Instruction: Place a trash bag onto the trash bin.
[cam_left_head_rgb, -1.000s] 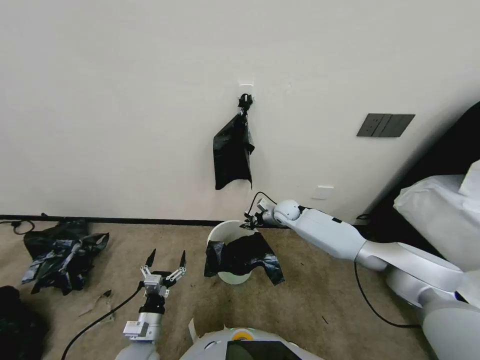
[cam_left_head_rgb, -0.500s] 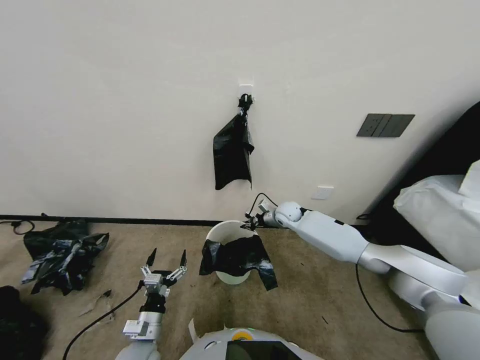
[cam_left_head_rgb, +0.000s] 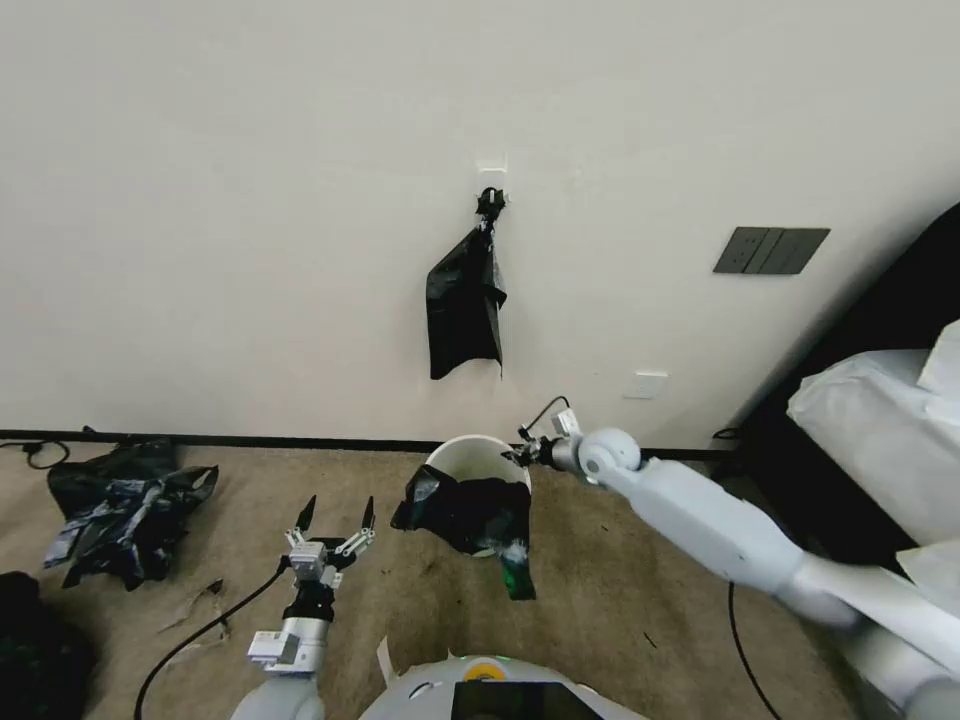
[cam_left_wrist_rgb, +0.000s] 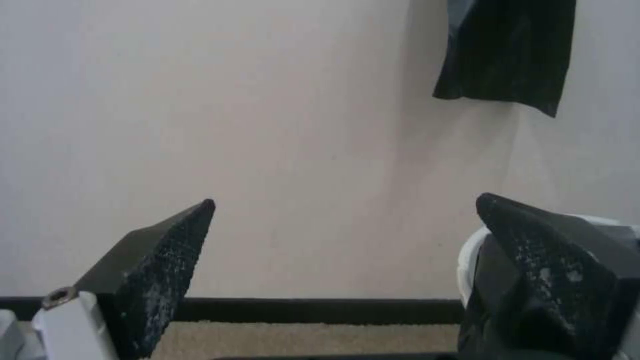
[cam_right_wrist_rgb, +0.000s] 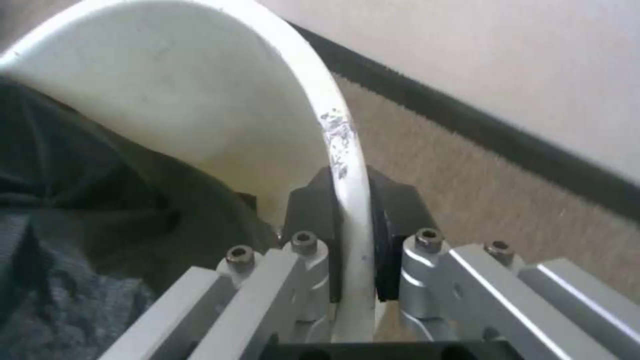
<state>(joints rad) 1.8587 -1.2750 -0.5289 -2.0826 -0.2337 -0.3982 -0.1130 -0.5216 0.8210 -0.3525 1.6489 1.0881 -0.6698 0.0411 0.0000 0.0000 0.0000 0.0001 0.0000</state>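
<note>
With its fingers clamped on either side of the rim, the right end effector (cam_right_wrist_rgb: 350, 240) holds the bin (cam_left_head_rgb: 462, 461) at the wall-side edge. Bag (cam_left_head_rgb: 468, 513) drapes over the bin's near rim, hanging down its front. Left end effector (cam_left_head_rgb: 337, 514) hovers beside the bin, fingers wide apart, holding nothing.

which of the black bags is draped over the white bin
The trash bag hanging over the trash bin; another hangs on the wall, a third lies on the carpet.
</note>
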